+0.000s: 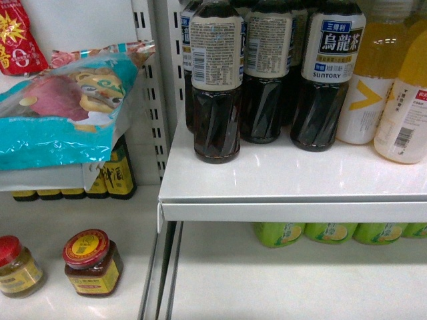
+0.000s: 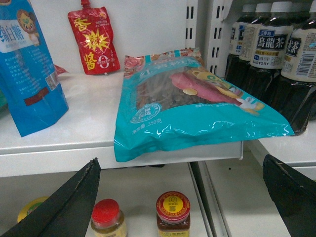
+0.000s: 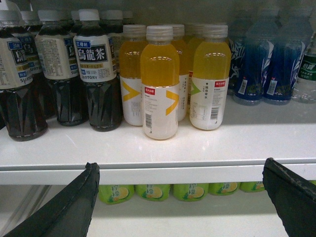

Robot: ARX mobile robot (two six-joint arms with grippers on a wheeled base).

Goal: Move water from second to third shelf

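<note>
At the far right edge of the right wrist view stands a clear bottle with a green label, the water [image 3: 308, 69], partly cut off by the frame, on the same shelf [image 3: 197, 167] as the other drinks. My right gripper [image 3: 180, 200] is open and empty, held in front of and just below that shelf's front edge, well left of the water. In the left wrist view my left gripper [image 2: 180, 200] is also open and empty, below a shelf bearing a teal bag [image 2: 187, 113]. Neither gripper shows in the head view, nor does the water.
Dark tea bottles [image 3: 96, 74], yellow drinks [image 3: 159, 84] and blue bottles [image 3: 269, 64] crowd the shelf left of the water. Green lemon bottles [image 3: 153, 191] line the shelf below. On the left bay are a blue bag [image 2: 29, 74], a red pouch [image 2: 94, 42] and three jars [image 2: 173, 215].
</note>
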